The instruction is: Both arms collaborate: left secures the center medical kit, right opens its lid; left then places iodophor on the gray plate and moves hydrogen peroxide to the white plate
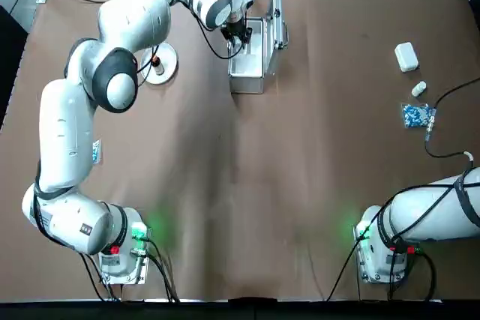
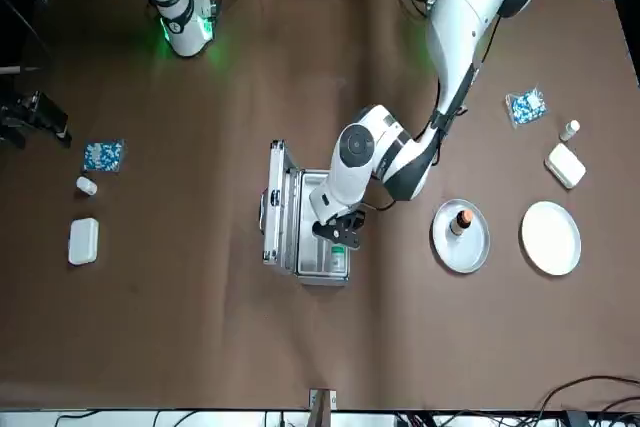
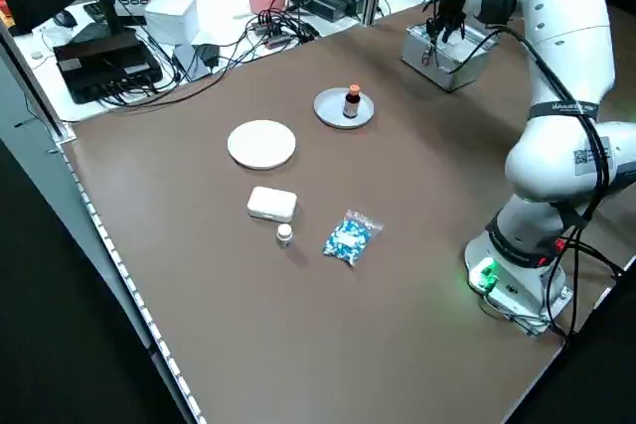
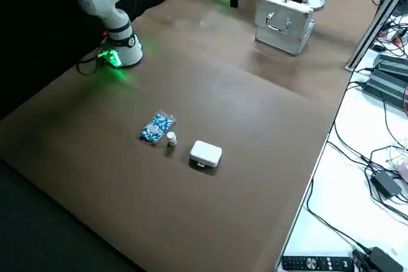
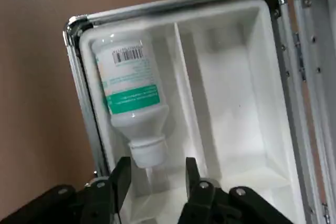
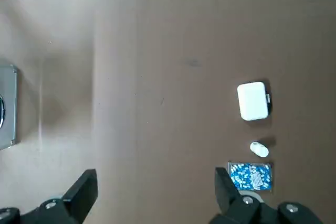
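The medical kit (image 1: 247, 80) stands open at the table's far centre, its lid (image 2: 275, 202) upright on the right arm's side. The hydrogen peroxide (image 5: 131, 90), a white bottle with a green label, lies in one foam compartment of the kit (image 5: 231, 77). My left gripper (image 5: 156, 174) is open inside the kit (image 2: 300, 207), its fingers either side of the bottle's cap. The iodophor (image 2: 461, 221), a small brown bottle, stands upright on the gray plate (image 2: 470, 252). Beside it lies the bare white plate (image 2: 550, 237). My right gripper (image 6: 155, 198) hangs open, high over the table's right side.
A white box (image 1: 406, 56), a small white bottle (image 1: 418, 89) and a blue pill packet (image 1: 415, 115) lie at the far right. A like box (image 2: 565, 165), bottle (image 2: 569, 130) and packet (image 2: 525, 107) lie on the left arm's side, near the plates.
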Motion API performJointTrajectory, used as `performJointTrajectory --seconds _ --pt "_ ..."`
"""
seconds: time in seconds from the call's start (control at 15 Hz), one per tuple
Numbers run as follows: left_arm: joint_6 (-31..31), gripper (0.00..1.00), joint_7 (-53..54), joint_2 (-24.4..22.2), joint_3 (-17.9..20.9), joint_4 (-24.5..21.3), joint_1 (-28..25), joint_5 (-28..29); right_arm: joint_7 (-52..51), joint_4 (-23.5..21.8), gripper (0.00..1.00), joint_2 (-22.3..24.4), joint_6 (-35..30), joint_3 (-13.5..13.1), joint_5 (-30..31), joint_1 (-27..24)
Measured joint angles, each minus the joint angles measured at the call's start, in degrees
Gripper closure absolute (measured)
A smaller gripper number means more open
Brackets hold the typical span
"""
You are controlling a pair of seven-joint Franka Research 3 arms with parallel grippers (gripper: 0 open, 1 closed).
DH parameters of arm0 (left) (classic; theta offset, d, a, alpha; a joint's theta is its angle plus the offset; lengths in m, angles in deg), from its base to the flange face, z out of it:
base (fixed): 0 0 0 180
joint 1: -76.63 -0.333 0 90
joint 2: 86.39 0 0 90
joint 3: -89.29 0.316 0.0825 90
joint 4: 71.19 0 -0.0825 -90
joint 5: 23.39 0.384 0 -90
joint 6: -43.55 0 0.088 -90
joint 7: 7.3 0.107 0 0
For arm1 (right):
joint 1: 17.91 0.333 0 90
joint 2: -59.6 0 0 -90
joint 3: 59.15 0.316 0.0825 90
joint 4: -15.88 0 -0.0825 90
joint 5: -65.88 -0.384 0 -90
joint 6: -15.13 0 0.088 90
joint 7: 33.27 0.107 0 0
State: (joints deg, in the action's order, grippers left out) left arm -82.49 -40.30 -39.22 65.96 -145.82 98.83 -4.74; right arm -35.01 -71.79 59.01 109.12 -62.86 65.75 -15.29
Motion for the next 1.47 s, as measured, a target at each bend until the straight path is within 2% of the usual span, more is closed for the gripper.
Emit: performJointTrajectory --seconds 0.47,0.8,1.47 --pt "0.0 0.49 -1.7 0.3 1.1 1.6 0.2 0.0 0.0 0.0 0.01 0.0 0.0 -0.2 0.0 -0.2" --pt "0.0 0.49 -6.1 0.5 3.1 2.3 2.3 0.0 0.0 0.0 0.01 0.0 0.0 -0.3 0.0 -0.2" --pt "0.0 0.47 -6.9 0.6 3.2 2.6 2.7 0.0 0.0 0.0 0.01 -0.2 -0.3 -0.1 -0.1 0.1"
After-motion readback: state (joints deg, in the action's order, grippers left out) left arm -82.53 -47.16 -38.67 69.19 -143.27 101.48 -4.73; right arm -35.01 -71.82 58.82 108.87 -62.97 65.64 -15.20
